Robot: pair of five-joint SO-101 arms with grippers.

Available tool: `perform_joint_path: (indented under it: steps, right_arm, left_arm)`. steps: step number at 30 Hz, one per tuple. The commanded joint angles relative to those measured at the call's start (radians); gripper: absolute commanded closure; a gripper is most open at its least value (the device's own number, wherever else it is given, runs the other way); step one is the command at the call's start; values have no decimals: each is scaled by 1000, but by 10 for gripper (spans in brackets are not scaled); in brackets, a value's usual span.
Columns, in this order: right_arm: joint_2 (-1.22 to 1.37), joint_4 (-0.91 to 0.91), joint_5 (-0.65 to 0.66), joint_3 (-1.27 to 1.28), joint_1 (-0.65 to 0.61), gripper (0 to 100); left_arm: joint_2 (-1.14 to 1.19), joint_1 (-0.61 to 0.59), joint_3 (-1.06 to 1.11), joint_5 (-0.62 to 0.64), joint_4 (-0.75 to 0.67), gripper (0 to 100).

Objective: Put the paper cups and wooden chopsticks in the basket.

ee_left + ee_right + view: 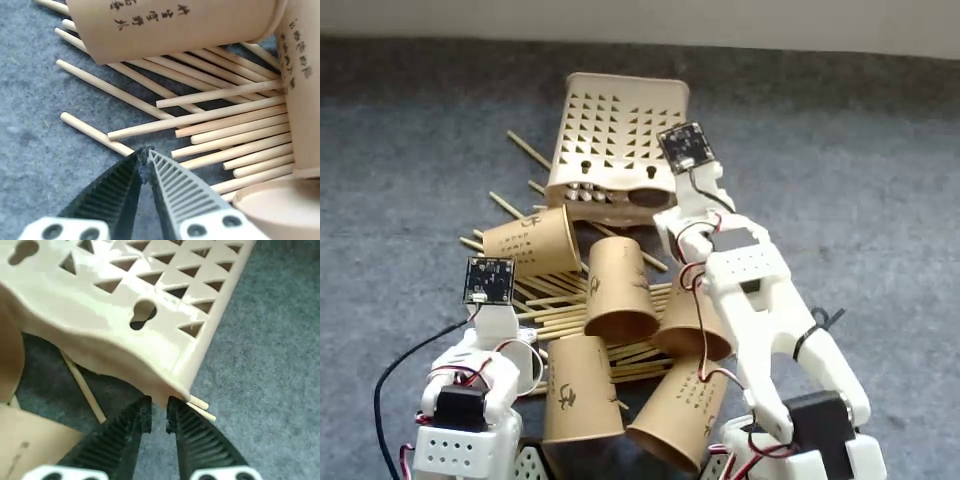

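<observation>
Cream plastic basket (620, 120), punched with triangular holes, tipped over at upper centre of the high view, perforated face up. Just below it, brown paper cups with dark print, all lying on their sides: one (530, 245) left of centre, one (617, 290) at centre, one (692, 320) right of it, two more (578, 390) (682, 405) towards the lower edge. Beneath and between them, pale wooden chopsticks (555, 312) in a loose fan on the grey cloth, a few (528, 150) poking out from under the basket's left side
</observation>
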Motion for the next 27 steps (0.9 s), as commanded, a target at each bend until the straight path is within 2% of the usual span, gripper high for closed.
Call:
perform_joint_path:
  steps: [1, 6, 9, 19, 27]
  right_arm:
    - [21, -53, 6, -73, 35, 925]
    - [73, -216, 6, -67, 41, 925]
    - [74, -229, 5, -64, 41, 927]
    - [67, -21, 6, -64, 93, 928]
    - [-105, -13, 6, 18, 102, 928]
  left_arm:
    - [-10, 18, 19, 6, -11, 986]
    - [-10, 18, 19, 6, -11, 986]
    - [-10, 18, 19, 6, -11, 986]
    - [-10, 18, 19, 6, -11, 986]
    - [-10, 18, 19, 6, -11, 986]
